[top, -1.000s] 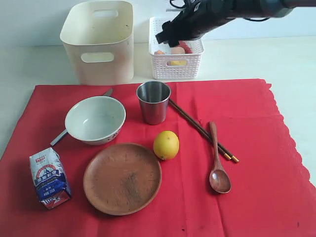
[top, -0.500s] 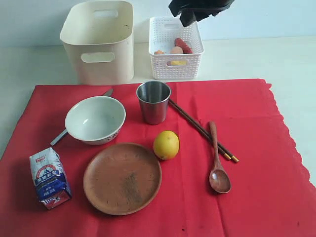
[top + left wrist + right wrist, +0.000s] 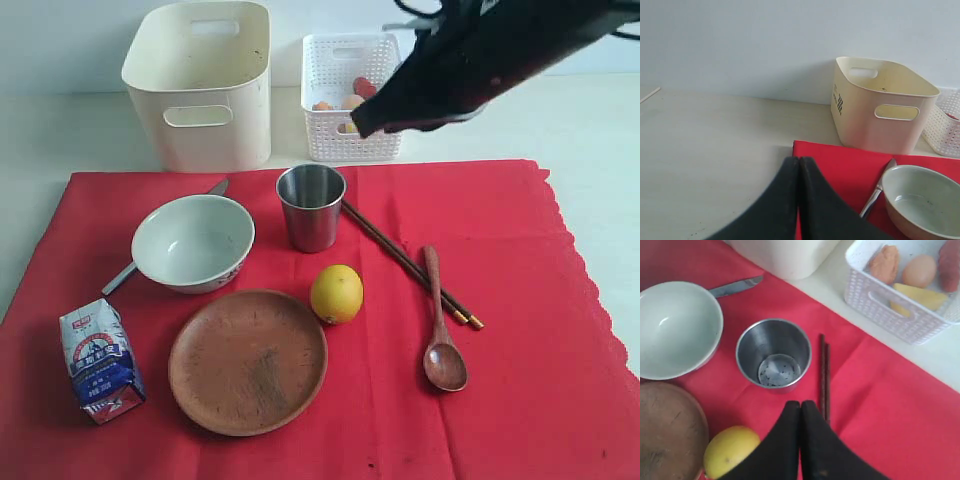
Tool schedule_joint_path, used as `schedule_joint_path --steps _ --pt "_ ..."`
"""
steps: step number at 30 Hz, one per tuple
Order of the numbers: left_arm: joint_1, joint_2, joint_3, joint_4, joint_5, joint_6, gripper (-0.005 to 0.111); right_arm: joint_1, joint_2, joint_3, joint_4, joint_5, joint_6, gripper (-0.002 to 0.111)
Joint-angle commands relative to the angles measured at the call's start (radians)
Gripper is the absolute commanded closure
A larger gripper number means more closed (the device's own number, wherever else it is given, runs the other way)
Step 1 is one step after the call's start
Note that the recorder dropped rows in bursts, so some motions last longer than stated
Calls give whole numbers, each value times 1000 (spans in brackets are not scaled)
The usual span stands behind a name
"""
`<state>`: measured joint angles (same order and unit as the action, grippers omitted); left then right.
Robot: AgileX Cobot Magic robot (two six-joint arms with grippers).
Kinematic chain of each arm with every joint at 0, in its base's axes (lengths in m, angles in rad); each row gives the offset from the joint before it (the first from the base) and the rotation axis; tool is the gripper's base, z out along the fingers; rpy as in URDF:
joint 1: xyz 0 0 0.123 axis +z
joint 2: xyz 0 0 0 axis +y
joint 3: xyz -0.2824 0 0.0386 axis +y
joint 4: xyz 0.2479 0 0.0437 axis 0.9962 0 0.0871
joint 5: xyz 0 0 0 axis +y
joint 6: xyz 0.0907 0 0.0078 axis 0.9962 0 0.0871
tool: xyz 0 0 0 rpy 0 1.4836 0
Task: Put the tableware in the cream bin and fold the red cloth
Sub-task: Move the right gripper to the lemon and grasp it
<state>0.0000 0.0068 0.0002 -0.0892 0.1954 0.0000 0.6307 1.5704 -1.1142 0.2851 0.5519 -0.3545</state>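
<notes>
Black right arm down-slanted, pincer closed

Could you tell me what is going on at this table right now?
Two robot arms are set to clear the table, and neither holds anything. The right gripper hangs shut and empty above the steel cup and chopsticks. The left gripper, also shut, sits near a corner of the red cloth. The bowl, plate, spoon and knife lie on the cloth with a lemon and milk carton. The cream bin looks empty.
</notes>
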Motion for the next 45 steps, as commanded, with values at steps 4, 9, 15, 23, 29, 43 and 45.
schedule_joint_path --steps 4,9,15,23,29,43,45 --pt "1 -7 0 -8 1 0 104 103 -21 158 7 -132 -12 108" --pt "1 -7 0 -8 1 0 104 159 -21 239 21 -210 -10 108" --pt "1 -7 0 -8 1 0 104 213 -17 282 25 -254 70 105" --pt "1 -7 0 -8 1 0 104 259 62 282 25 -281 94 61" --pt "1 -7 0 -8 1 0 104 259 141 282 -8 -328 94 39" --pt "1 -7 0 -8 1 0 104 259 292 282 -52 -464 92 36" --pt "1 -7 0 -8 1 0 104 259 293 282 -52 -464 92 41"
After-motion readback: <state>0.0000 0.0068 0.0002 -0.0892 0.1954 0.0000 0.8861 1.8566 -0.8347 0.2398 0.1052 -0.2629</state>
